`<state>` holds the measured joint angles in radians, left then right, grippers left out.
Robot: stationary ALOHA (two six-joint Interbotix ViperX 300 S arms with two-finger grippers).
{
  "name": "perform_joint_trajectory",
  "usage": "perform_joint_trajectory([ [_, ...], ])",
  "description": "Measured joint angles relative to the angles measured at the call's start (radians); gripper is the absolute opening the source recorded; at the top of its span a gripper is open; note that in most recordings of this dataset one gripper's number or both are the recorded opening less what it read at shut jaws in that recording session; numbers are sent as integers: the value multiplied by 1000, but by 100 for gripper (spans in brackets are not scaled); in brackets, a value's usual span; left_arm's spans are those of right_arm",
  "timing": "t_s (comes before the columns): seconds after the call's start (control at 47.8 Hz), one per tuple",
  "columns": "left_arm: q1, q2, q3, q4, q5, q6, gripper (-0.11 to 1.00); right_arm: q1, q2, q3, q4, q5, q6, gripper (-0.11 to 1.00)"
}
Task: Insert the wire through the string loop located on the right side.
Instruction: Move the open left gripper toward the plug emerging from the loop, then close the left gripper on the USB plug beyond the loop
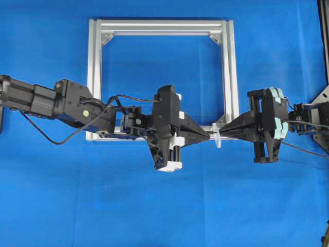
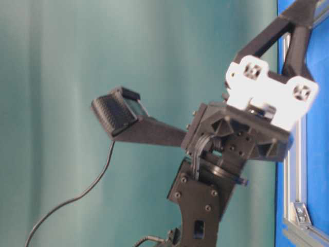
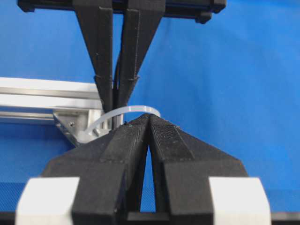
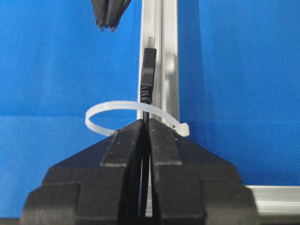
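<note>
No legible text, labels, brand marks or numbers in any view. Nothing printed on the arms, the aluminium frame (image 1: 229, 77) or the blue cloth (image 1: 164, 206).

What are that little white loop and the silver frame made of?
The string loop looks like translucent, milky plastic: a smooth flat band with a small locking head, like a cable tie. The frame looks like brushed aluminium: matte silver bars with lengthwise grooves.

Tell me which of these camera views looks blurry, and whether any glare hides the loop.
Table-level view: soft, rotated sideways, the arm filling it. Left wrist view: near fingers slightly blurred. Right wrist view: sharp plug and loop, bright frame, no hiding glare. Overhead: even lighting.
</note>
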<state>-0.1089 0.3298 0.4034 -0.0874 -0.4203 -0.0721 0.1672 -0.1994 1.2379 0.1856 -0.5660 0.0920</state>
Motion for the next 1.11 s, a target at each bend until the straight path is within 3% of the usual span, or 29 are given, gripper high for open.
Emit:
perform_joint_trajectory([
  [0.209,2,2,-3,2,5,2,1,2,0,0,-2,2,0,-4],
  [0.272,3,0,-3,0,5,2,6,0,0,0,-2,2,0,-4],
  [0.355,5,0,-8,2,5,6,26,0,0,0,-2,2,0,-4],
  [0.502,9,0,-9,2,5,17,71,2,0,0,-2,0,0,-4],
  [0.586,11,2,-9,2,5,18,88,0,0,0,-2,0,0,-4],
  [1.108,21,71,-11,2,8,20,86,0,0,0,-2,0,0,-4],
])
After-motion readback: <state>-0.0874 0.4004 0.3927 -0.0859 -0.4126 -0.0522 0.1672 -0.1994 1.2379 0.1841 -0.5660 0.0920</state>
